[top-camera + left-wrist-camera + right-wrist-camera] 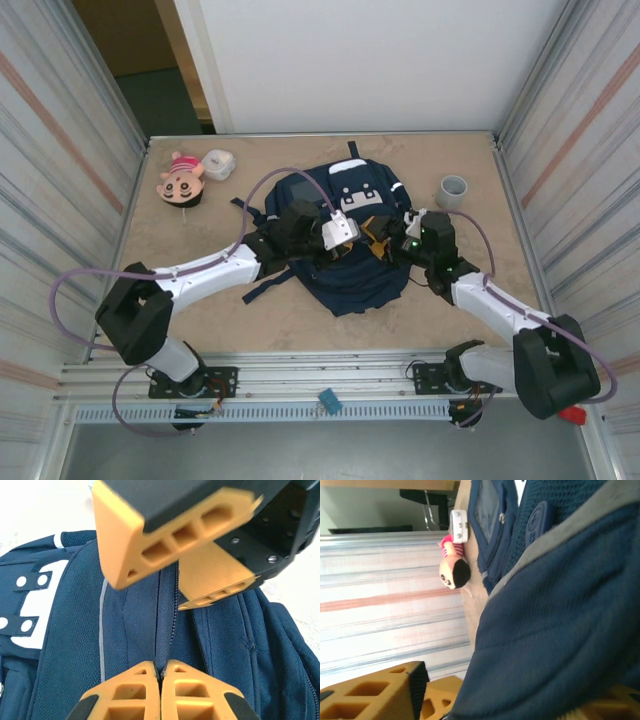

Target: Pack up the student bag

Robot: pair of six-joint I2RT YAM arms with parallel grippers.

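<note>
Student bag sits dead centre of the surface. My left gripper reaches in from 8 o'clock — fingers pressed tight together right on the zipper line; whether they pinch anything, I can't tell. Right gripper, from 4 o'clock, has its fingers part-way apart with bag fabric between — clamped or loose, I can't tell. Doll lies at 10 o'clock.

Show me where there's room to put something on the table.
Bare table runs along the near edge, in front of the student bag. More lies between the doll and the left arm, and between the bag and the white case. Crowded: the middle, where left gripper and right gripper meet over the bag.
</note>
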